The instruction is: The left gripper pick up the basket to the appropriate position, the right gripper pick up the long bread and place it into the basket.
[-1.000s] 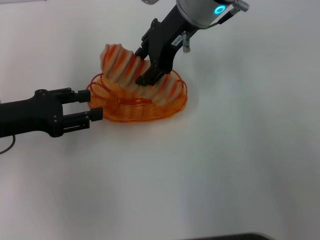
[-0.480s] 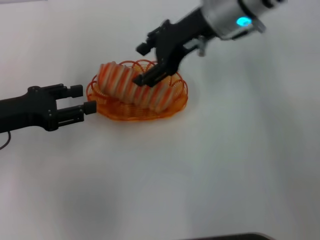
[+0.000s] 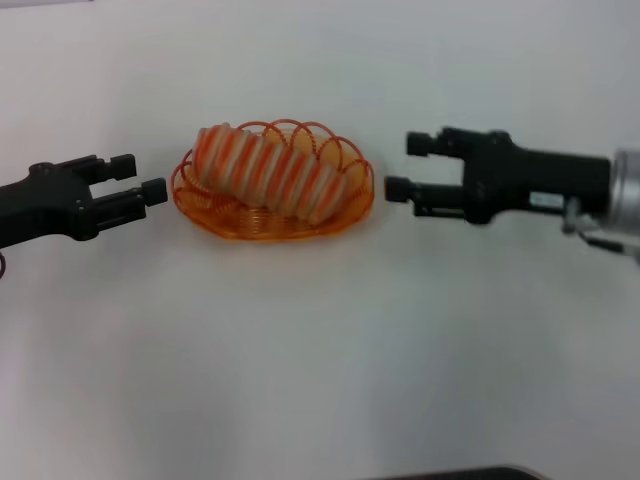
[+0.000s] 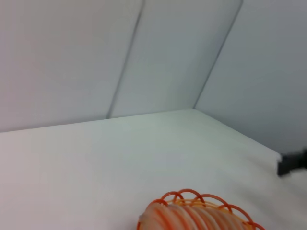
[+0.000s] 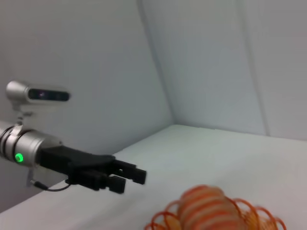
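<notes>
White tabletop (image 3: 320, 340) fills the head view, and the wrist views show plain pale walls meeting at a corner behind it. Near the middle of the far half sits the orange wire basket (image 3: 345, 200), resting flat on the table with its looped sides standing up around the rim. The long bread (image 3: 265, 172) lies inside it, striped orange-red and tan, set on a slant so that one rounded end rises above the rim on the robot's left side and the other end sinks lower toward the right. In the left wrist view the bread (image 4: 192, 215) and basket loops (image 4: 211, 197) show at the edge of the picture, with a black fingertip of the other arm far off; in the right wrist view the bread (image 5: 208, 211) and basket (image 5: 256, 215) are likewise low in the picture. The left gripper (image 3: 140, 179) is on the basket's left, level with it and just beside its rim without touching, jaws apart and holding nothing; the right wrist view shows it (image 5: 129, 178) too, with a green light on its silver wrist. The right gripper (image 3: 408, 166) is on the basket's right, close to the rim but clear of it, fingers pointing at the basket, jaws spread and empty.
</notes>
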`<act>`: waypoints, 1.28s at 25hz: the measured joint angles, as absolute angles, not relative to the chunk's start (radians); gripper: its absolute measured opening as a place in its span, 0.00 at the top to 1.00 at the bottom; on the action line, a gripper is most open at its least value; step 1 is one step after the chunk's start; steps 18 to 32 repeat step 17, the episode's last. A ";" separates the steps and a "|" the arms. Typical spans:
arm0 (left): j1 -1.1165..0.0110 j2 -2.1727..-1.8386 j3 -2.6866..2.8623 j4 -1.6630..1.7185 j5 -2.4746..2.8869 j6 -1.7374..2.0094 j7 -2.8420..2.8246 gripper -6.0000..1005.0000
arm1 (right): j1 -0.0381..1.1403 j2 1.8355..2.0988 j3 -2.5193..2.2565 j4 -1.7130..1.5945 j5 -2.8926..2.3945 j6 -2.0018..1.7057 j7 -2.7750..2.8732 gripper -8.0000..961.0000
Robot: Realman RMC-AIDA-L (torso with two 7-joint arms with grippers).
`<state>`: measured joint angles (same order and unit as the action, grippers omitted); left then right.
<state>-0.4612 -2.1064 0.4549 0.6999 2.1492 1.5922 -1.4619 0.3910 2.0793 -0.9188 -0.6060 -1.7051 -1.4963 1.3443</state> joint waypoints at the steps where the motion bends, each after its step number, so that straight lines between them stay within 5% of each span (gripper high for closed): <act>1: -0.461 -2.106 0.454 0.696 2.149 1.585 -1.465 0.36 | 0.376 2.079 -0.903 -0.577 -1.701 -1.499 1.315 0.14; 32: -0.460 -2.103 0.460 0.685 2.172 1.559 -1.511 0.36 | 0.341 2.080 -0.868 -0.480 -1.699 -1.499 1.219 0.14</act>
